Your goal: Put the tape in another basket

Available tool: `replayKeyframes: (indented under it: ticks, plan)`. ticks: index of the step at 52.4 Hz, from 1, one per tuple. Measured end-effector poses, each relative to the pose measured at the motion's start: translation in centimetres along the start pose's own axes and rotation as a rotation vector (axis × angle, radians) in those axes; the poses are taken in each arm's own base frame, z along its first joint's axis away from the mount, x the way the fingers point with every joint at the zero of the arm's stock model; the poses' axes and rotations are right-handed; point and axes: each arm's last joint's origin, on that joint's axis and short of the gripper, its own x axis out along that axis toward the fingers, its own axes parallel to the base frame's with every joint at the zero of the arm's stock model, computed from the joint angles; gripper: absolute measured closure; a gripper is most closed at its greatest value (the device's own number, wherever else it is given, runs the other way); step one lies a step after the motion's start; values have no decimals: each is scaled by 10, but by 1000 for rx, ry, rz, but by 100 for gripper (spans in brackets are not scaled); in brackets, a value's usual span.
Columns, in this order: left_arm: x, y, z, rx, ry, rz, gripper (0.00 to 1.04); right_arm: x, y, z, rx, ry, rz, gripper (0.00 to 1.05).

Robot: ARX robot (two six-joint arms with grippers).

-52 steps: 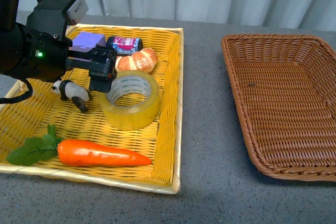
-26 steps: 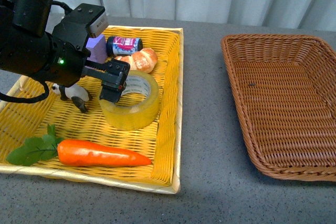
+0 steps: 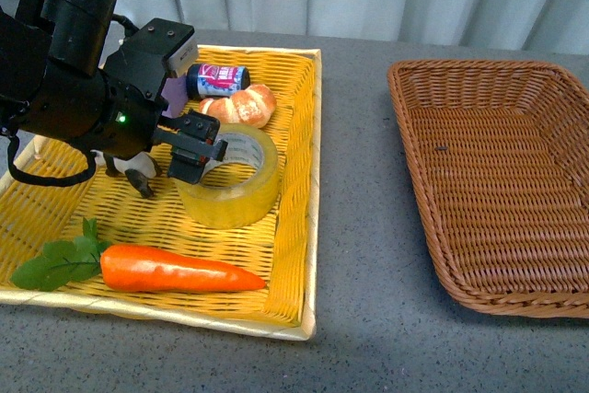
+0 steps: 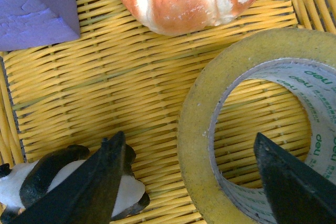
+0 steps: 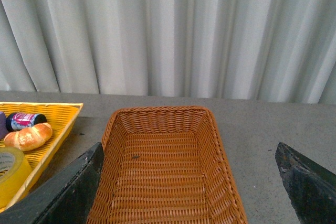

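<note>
As left tool [image 4: 187, 139] straddles tape [image 3: 235, 200], jaws apart

Front view down across table [image 3: 359, 255], left wrist close above tape [image 4: 195, 129], right wrist far back facing basket [image 5: 163, 182], tape in all

You have tray [image 3: 296, 227] left on worktop [image 3: 359, 255], basket [image 3: 497, 172] right, well apart. In tray: tape [image 3: 227, 177] mid, carrot [image 3: 175, 271] in front, bread roll [image 3: 241, 105] behind, can [image 3: 216, 79] behind roll, panda figure [image 3: 138, 170] left of tape.
</note>
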Motion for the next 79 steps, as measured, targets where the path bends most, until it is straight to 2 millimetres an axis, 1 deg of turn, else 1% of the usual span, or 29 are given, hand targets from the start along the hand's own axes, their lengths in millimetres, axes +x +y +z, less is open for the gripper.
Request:
replayKeyframes:
  ticks: [6,12,16,18,28,35,45,50,54,57,58,60,65,72,79]
  plan:
    - [1,0,-1,1,1,4,64,0,0,0,0,0,0,9]
    - [1,-1,0,4,0,-3,81,0,0,0,0,0,0,9]
    - [1,-2,1,3,-5,-8,89,0,0,0,0,0,0,9]
    - [1,-2,1,2,-6,-8,90,0,0,0,0,0,0,9]
    - [-1,-4,3,5,-16,-14,91,0,0,0,0,0,0,9]
    - [-10,-2,12,21,-53,-29,91,0,0,0,0,0,0,9]
    - [-39,4,38,108,-171,-32,91,0,0,0,0,0,0,9]
    - [-51,2,55,207,-229,-40,91,0,0,0,0,0,0,9]
    - [-61,-11,68,330,-267,-106,91,0,0,0,0,0,0,9]
    - [-65,-27,76,418,-280,-158,91,0,0,0,0,0,0,9]
    - [-65,-30,77,428,-282,-166,91,0,0,0,0,0,0,9]
    - [-68,-46,83,485,-294,-215,91,0,0,0,0,0,0,9]
    - [-71,-66,93,561,-317,-262,91,0,0,0,0,0,0,9]
    - [-74,-87,105,629,-333,-312,91,0,0,0,0,0,0,9]
    - [-73,-93,108,656,-326,-328,91,0,0,0,0,0,0,9]
